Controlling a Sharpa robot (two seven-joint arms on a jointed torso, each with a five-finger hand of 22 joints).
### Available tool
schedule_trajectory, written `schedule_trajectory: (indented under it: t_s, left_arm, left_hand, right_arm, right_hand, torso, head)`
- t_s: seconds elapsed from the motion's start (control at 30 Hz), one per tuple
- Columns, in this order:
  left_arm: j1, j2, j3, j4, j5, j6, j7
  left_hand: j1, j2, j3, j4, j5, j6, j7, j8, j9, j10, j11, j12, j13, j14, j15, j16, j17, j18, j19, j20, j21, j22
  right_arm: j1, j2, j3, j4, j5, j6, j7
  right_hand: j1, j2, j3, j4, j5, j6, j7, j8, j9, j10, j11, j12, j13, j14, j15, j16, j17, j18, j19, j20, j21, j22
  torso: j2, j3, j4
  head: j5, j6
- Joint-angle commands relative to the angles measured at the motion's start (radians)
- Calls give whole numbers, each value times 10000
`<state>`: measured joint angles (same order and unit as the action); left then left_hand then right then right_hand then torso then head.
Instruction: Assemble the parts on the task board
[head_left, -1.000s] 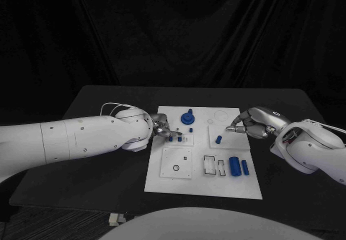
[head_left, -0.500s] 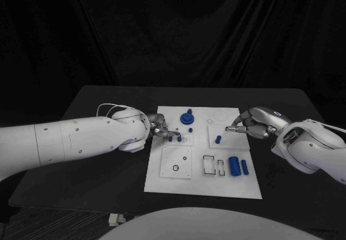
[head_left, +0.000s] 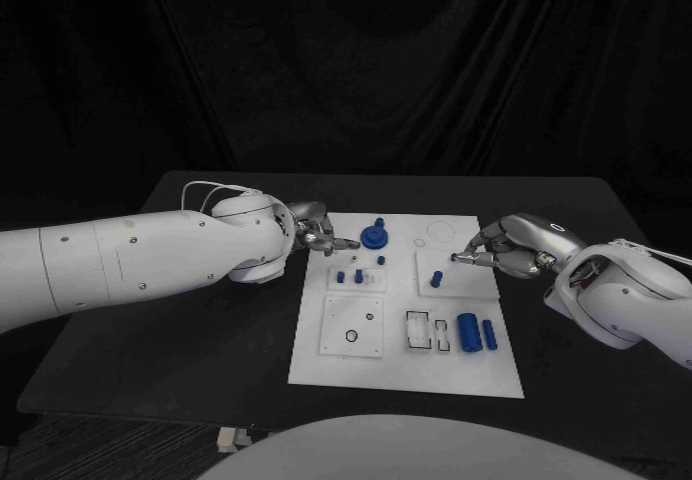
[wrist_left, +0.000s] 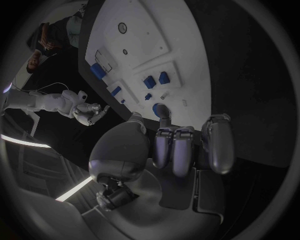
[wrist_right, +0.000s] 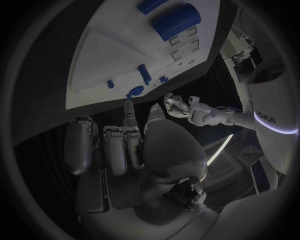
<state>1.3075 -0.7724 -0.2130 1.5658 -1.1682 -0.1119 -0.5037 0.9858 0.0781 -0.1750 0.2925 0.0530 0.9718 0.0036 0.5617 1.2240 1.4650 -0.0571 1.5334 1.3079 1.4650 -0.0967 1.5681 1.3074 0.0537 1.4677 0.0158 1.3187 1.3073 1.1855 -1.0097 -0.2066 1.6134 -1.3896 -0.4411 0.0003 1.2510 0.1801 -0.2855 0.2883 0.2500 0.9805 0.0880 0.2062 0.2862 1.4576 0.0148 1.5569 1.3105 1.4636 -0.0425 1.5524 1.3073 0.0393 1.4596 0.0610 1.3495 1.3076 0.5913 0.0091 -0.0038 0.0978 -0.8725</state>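
Note:
The white task board (head_left: 404, 352) lies mid-table. On it a blue round part with a stem (head_left: 376, 237) stands at the far edge, two short blue pegs (head_left: 348, 277) stand upright in a small plate, and another peg (head_left: 436, 277) stands further right. My left hand (head_left: 312, 234) hovers off the board's far left corner, fingers loosely apart and holding nothing; the left wrist view shows its fingers (wrist_left: 181, 150) apart from the pegs (wrist_left: 155, 80). My right hand (head_left: 495, 250) stays at the board's right edge, thumb and finger tips together with nothing visible between them (wrist_right: 128, 112).
A thick blue cylinder (head_left: 469, 332) and a slimmer one (head_left: 490, 335) lie near the board's right front, beside rectangular slots (head_left: 418, 332). A square plate with holes (head_left: 352, 326) sits at the left front. Black table (head_left: 216, 330) surrounds the board.
My left hand has risen from the two short pegs, moving toward the blue round part at the board's far edge. The pegs stay standing. My right hand has not moved.

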Motion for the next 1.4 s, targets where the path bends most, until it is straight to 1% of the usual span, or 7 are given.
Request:
schedule_trajectory:
  t_s: [0.03,0.27,0.33,0.47,0.77,1.03,1.4]
  left_arm:
    - [105,11,6,91,-118,-264,264]
    - [370,15,7,90,-123,-527,1809]
    - [461,29,7,57,-123,-528,2349]
    - [646,122,8,-81,-308,-687,3550]
    - [758,548,7,-690,-3441,-998,5619]
    - [632,1049,5,-1363,-5992,-788,6574]
    - [288,1658,5,-2179,-6903,-883,7180]
  left_hand:
    - [-94,29,-56,-6,-32,-65,-1,61,15,881,-53,61,2345,1058,-84,27,2634,-22,20,-56,48,1956]
    - [1951,348,214,-79,649,-887,336,-1094,-974,409,231,-656,1723,1034,166,-16,2595,82,-386,127,-610,1794]
    - [2815,372,358,-89,1075,-1187,603,-1998,-2022,-583,494,-2011,611,443,404,-933,1782,243,-989,297,-1594,1544]
    - [4628,328,909,-72,1081,-1406,1060,-3363,-3895,-4357,935,-8495,-4485,-3640,839,-7319,-3516,519,-2348,598,-3441,1112]
    - [6030,-635,2222,-43,411,-1980,1241,-5007,-7069,-3963,1254,-12327,-8413,-3372,1142,-7788,-5050,607,-2596,947,-3559,1068]
    - [5929,-1196,2501,-103,30,-1480,8,-4933,-7943,-5635,609,-13592,-9573,-2861,660,-6546,-4664,445,-2016,1014,-2471,1329]
    - [5863,-1855,3553,-742,265,-1167,-279,-4943,-9315,-6145,387,-14196,-10871,198,231,-1707,-154,5,-177,286,60,1925]
  right_arm:
    - [-18,-17,5,46,-19,-215,32]
    - [75,-210,7,275,-19,-597,188]
    - [155,-269,7,354,-19,-705,222]
    - [336,-396,7,555,-19,-970,319]
    - [459,-440,6,783,-19,-1382,628]
    - [438,-340,5,765,-12,-1297,662]
    - [333,-278,5,860,-10,-1344,806]
  right_hand:
    - [87,-11,-71,15,63,67,36,45,13,983,13,-29,2422,973,-42,-47,2366,150,-14,28,-30,1902]
    - [76,-14,-84,22,59,72,36,46,14,993,13,-17,2434,975,-41,-42,2372,146,-6,29,-15,1907]
    - [71,-19,-95,22,57,77,35,48,14,998,13,-12,2440,983,-41,-24,2393,138,11,29,18,1918]
    - [68,-28,-109,21,55,88,33,54,17,976,11,-36,2414,996,-42,6,2427,121,49,29,90,1942]
    - [124,-26,-167,5,127,218,0,110,39,1010,-15,-2,2450,1028,-63,77,2509,90,132,18,226,1989]
    - [137,-23,-172,5,150,228,-2,113,40,1009,-20,-3,2449,1027,-66,75,2507,87,139,15,237,1993]
    - [149,-23,-186,8,184,239,-7,115,40,1015,-25,3,2455,1046,-72,122,2562,70,178,10,309,2017]
  torso:
    - [-10,-2,-7]
    - [11,4,2]
    - [9,3,-2]
    - [7,-1,-3]
    - [1,2,7]
    - [21,-3,-7]
    - [41,-6,18]
  head:
    - [3,-2]
    - [-61,-2]
    - [-79,-2]
    - [-124,-2]
    - [-185,-2]
    - [-331,-2]
    - [-342,-2]
